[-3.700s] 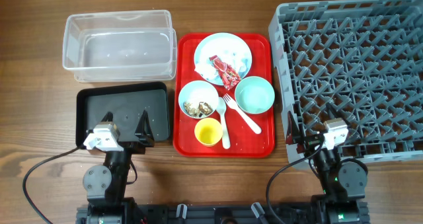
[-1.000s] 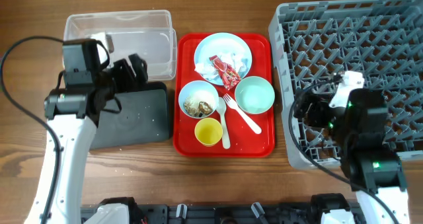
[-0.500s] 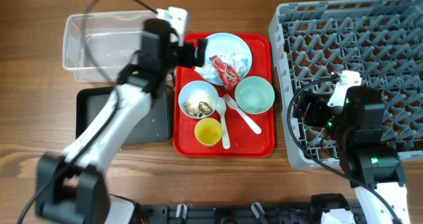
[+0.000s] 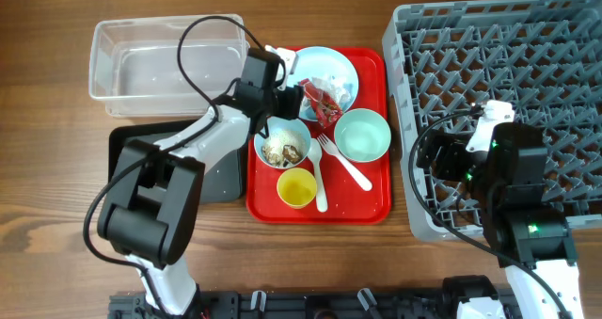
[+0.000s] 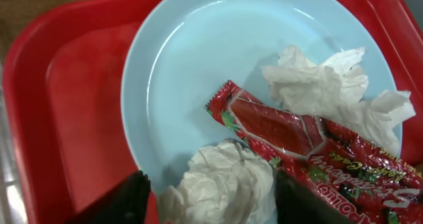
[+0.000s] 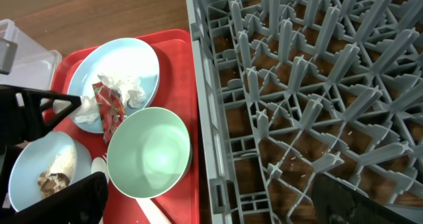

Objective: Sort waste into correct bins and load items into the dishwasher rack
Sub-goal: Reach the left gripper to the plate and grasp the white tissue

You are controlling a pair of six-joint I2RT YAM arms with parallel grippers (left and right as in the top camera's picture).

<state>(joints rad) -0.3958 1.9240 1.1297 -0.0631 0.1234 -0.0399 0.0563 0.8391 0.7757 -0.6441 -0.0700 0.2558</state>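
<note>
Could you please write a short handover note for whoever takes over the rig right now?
Left gripper open, over tissue and wrapper on the plate.
Right gripper open, empty, by the rack's left edge.
The plate, blue bowl with scraps, green bowl, cup, fork and spoon all sit on the red tray.
The clear tub and rack look empty; black tray partly hidden.
Done: nothing. Left: bin waste, load dishes.

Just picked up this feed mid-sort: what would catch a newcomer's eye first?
The red tray at the table's centre, crowded with dishes, grabs the eye first. On its pale blue plate a red wrapper lies among white tissue, with the left tool open right over them. The big grey rack fills the right side.
</note>
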